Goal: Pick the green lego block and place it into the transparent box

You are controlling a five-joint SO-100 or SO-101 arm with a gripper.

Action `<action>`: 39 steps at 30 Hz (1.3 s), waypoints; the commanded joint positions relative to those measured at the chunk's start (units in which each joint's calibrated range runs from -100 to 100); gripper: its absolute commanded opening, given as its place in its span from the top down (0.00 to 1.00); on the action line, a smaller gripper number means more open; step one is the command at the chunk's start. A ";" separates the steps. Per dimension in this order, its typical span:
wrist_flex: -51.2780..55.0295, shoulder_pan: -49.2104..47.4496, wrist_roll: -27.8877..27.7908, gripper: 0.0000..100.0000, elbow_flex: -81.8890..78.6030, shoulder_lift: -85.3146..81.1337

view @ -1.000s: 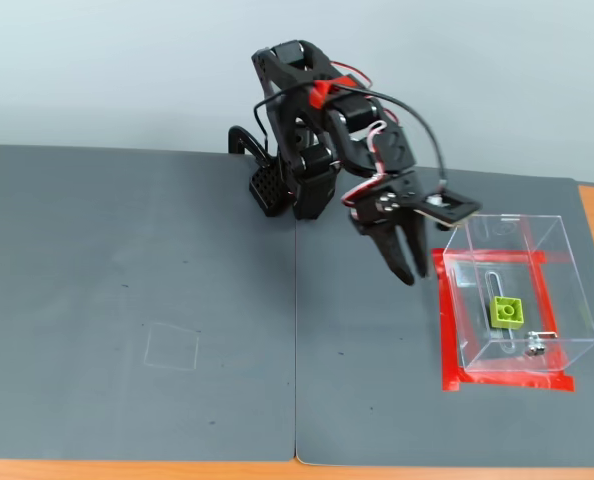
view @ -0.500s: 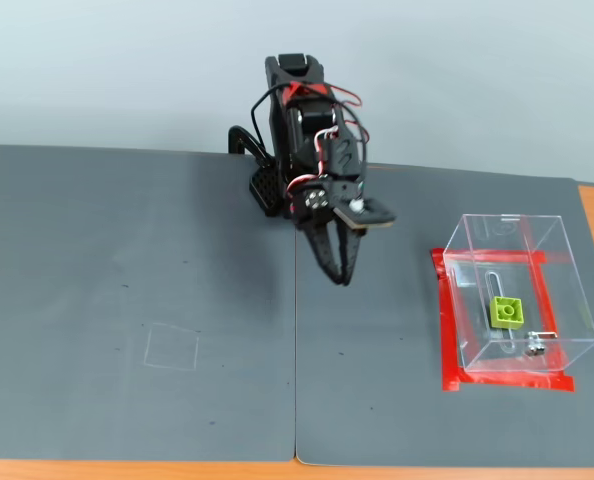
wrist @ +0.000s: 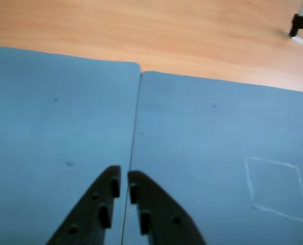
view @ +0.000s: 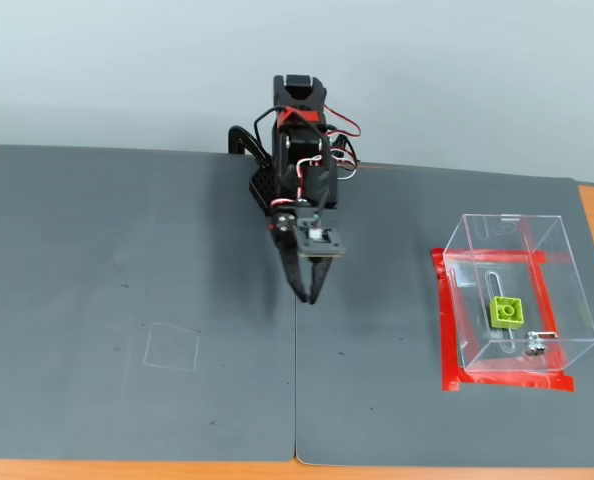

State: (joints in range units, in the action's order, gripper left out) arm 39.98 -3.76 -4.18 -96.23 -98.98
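Block [view: 506,311] sits inside the box [view: 567,270]; gripper [view: 307,295] hangs empty over the mat seam [view: 296,400].

No writing readable anywhere. The block is small, lime-green, square, studs up, on the box floor, with a metal fitting [view: 534,348] just nearer the camera and red tape [view: 445,330] round the box base. Well left of the box, the gripper's two dark fingers [wrist: 98,206] are almost closed, a thin gap between them, gripping nothing, tips above the mat.
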 commanded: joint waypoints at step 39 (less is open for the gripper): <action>11.58 2.01 0.82 0.98 -3.68 -0.43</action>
State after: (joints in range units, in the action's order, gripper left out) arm 51.34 -1.84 -3.15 -99.64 -98.81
